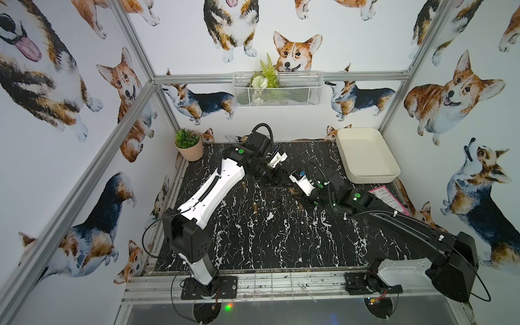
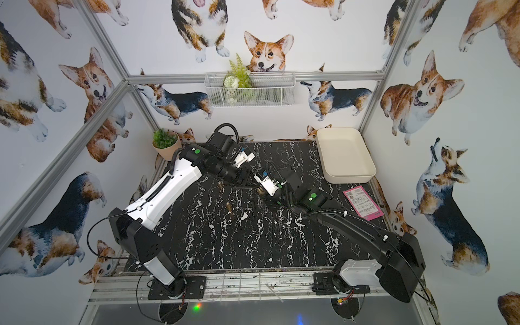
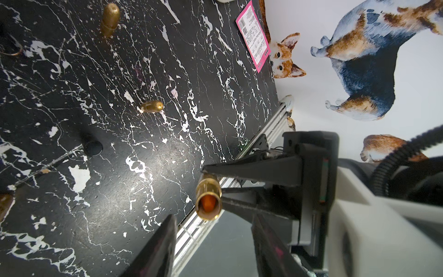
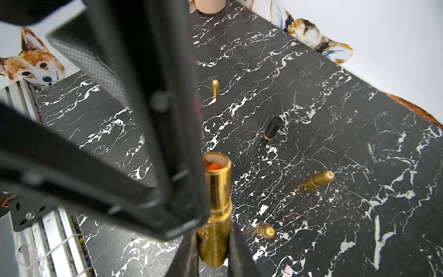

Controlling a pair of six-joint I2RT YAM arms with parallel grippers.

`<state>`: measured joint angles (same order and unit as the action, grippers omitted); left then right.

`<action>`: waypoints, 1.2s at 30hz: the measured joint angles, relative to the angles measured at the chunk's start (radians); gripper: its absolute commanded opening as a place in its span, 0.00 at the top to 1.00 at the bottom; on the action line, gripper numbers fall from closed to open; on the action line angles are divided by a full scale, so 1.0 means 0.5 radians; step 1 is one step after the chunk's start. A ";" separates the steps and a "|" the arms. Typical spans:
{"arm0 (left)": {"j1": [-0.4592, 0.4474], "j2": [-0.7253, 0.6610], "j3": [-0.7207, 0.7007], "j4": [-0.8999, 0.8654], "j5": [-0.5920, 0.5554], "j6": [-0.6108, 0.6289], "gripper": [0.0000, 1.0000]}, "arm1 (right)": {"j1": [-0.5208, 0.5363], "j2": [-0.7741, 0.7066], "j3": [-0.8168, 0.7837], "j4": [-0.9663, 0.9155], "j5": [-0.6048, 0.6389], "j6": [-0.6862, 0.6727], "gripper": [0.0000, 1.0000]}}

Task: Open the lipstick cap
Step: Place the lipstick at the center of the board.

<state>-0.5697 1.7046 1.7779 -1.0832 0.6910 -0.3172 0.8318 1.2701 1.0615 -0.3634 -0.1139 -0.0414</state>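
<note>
We see two robot arms meeting over the far middle of a black marble tabletop (image 1: 267, 242). The right gripper (image 4: 213, 254) is clamped tight on the base of a gold lipstick (image 4: 217, 187) and holds it up off the table. The cap is off, and the orange stick shows inside the tube's open mouth. The left gripper (image 3: 212, 225) is just beside that open end, its jaws apart with nothing between them. In the left wrist view the mouth of the tube faces the camera. On the table below are several gold bullet-shaped pieces (image 4: 318, 179), well apart from one another, and a black tube (image 4: 271, 129) with a gold ring. We cannot tell which are caps and which are whole lipsticks. A white tray (image 1: 368, 178) sits in the far right corner with a pink label (image 2: 363, 202) near it. A potted plant (image 1: 188, 146) stands in the far left corner.
</note>
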 measured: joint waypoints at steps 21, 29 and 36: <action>-0.009 0.106 0.069 -0.079 -0.040 0.038 0.60 | 0.011 0.057 0.034 0.000 -0.008 -0.002 1.00; -0.014 0.134 0.100 -0.105 -0.050 0.053 0.67 | 0.018 0.078 0.057 0.000 -0.007 -0.010 1.00; -0.014 0.151 0.111 -0.135 -0.065 0.068 0.72 | 0.021 0.095 0.063 -0.001 -0.006 -0.011 1.00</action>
<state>-0.5770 1.7802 1.8336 -1.1507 0.6586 -0.2832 0.8425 1.3178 1.0931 -0.3637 -0.1169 -0.0467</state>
